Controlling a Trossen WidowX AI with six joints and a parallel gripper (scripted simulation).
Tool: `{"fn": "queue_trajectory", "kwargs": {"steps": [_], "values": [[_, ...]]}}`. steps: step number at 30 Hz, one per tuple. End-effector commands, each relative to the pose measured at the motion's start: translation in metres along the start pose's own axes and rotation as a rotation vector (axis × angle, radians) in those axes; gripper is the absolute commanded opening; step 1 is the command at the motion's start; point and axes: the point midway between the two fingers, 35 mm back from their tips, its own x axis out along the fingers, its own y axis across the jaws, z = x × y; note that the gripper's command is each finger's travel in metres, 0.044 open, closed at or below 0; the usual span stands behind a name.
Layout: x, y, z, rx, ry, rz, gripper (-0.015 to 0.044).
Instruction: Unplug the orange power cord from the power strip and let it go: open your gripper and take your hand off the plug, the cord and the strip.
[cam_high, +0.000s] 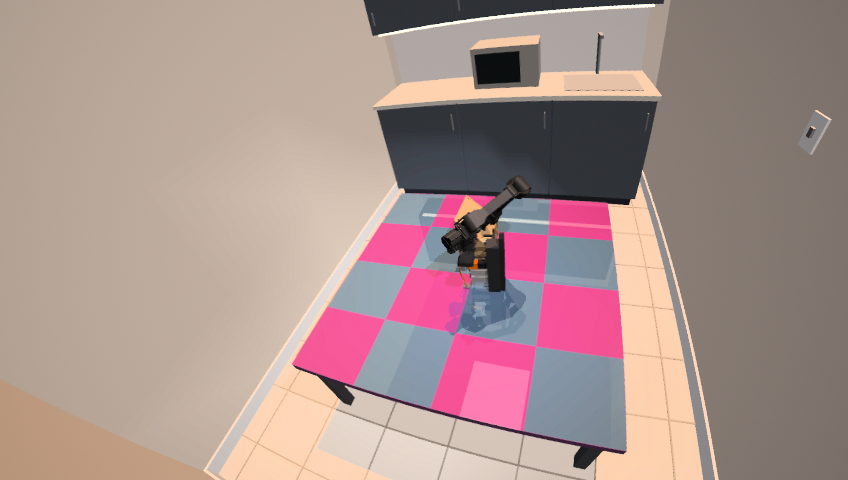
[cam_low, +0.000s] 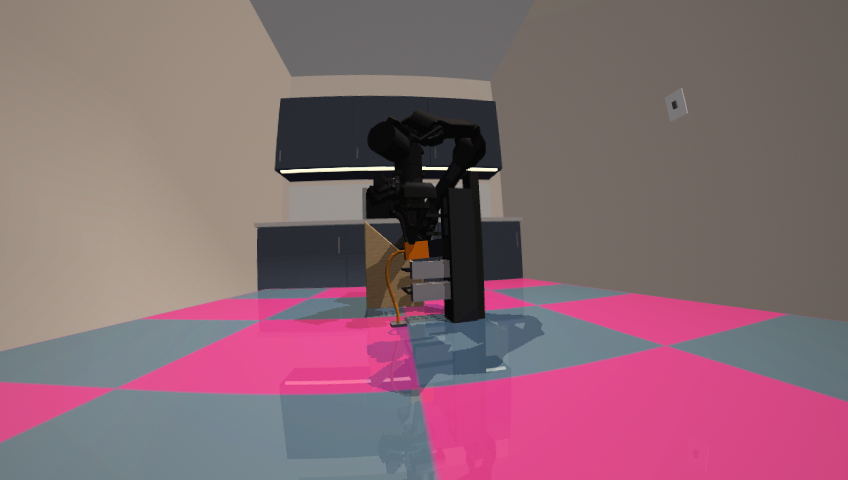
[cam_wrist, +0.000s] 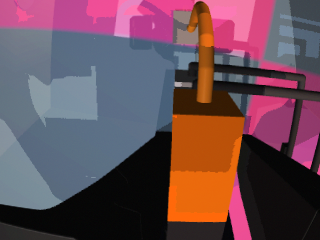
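Observation:
The power strip (cam_high: 495, 267) (cam_low: 467, 255) is a tall dark block standing upright on the table. The orange plug (cam_high: 474, 264) (cam_low: 416, 250) (cam_wrist: 202, 165) sticks out sideways from its upper part, above two grey plugs. A dark part lies between the orange body and the strip; the socket itself is hidden. The orange cord (cam_low: 387, 279) (cam_wrist: 206, 60) leaves the plug's outer end and curves down to the table. My gripper (cam_low: 416, 242) (cam_wrist: 204, 144) points down from above and is shut on the orange plug, with one black finger on each side of it.
The grey plugs (cam_low: 429, 269) (cam_low: 430, 290) sit just below the orange one. Their dark cords (cam_wrist: 270, 91) run at the right in the wrist view. A wooden board (cam_high: 467, 208) (cam_low: 379, 279) stands behind. A small dark plate (cam_low: 397, 324) lies at the orange cord's lower end.

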Motion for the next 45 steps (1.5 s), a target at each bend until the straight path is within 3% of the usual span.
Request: {"fn": "queue_trajectory", "kwargs": {"steps": [1, 24, 40, 45], "values": [[0.0, 0.0, 0.0, 0.001, 0.0, -0.001, 0.0], [-0.002, 0.002, 0.034, 0.003, -0.003, -0.001, 0.0], [-0.004, 0.003, 0.04, 0.005, 0.001, -0.001, 0.042], [-0.013, 0.002, 0.085, 0.004, -0.001, -0.001, 0.044]]}}
